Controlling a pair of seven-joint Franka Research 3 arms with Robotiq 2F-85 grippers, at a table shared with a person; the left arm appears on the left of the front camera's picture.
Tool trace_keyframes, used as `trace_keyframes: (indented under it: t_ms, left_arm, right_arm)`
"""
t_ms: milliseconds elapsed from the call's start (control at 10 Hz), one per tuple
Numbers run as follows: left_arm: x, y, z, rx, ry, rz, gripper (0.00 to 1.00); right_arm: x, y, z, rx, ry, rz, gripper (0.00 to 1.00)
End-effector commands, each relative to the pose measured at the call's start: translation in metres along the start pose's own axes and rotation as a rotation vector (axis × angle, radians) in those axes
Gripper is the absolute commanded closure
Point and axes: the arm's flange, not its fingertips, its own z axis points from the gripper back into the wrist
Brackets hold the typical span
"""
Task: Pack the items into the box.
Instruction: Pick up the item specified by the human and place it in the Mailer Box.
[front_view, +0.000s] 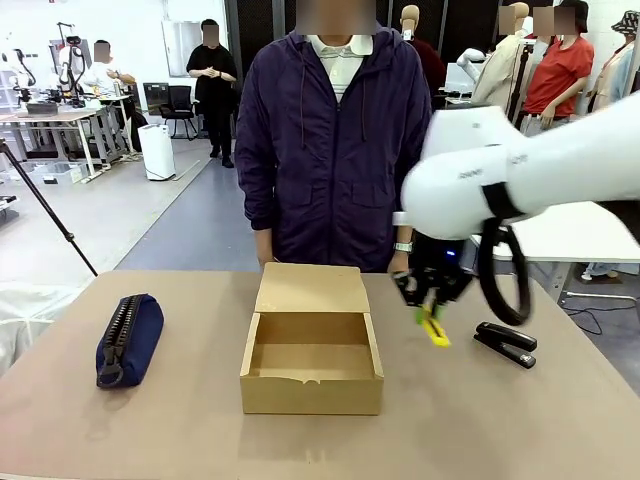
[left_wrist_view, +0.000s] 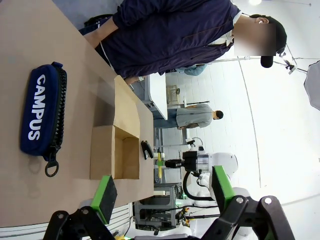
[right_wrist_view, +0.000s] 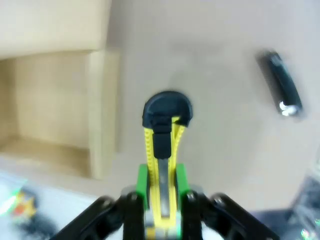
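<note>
One pincer (front_view: 430, 303), right, holds utility knife (front_view: 434, 329) aloft beside box (front_view: 312, 396).

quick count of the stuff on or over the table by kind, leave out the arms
utility knife: 1
stapler: 1
cardboard box: 1
zippered pouch: 1
total: 4

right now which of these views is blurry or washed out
Right wrist view: blurred throughout, the stapler smeared and the box edges soft; the utility knife in the right claw reads clearest. Left wrist view: sharp on the pouch, rolled sideways, with the bright background at picture right washed out. Front view: crisp except for the blurred right arm and utility knife, and evenly lit.
</note>
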Motion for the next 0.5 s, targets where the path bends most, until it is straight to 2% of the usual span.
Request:
trace_keyframes:
  t_ms: [0,100,200,300,400]
  left_arm:
    - [0.001,-0.002,0.0,-0.016,-0.002,0.002,0.0]
    - [0.001,-0.002,0.0,-0.016,-0.002,0.002,0.0]
    - [0.001,-0.002,0.0,-0.016,-0.002,0.002,0.0]
    - [0.001,-0.002,0.0,-0.016,-0.002,0.002,0.0]
    - [0.001,-0.002,0.0,-0.016,-0.002,0.002,0.0]
  right_arm:
    - [0.031,0.054,0.001,0.105,-0.022,0.542,1.0]
    - [0.033,0.089,0.001,0.144,-0.079,0.761,1.0]
    - [0.028,0.122,-0.002,0.208,-0.063,1.003,1.0]
    - [0.022,0.148,-0.008,0.222,-0.039,1.189,1.0]
    - [0.019,0.166,-0.016,0.23,-0.058,1.299,1.0]
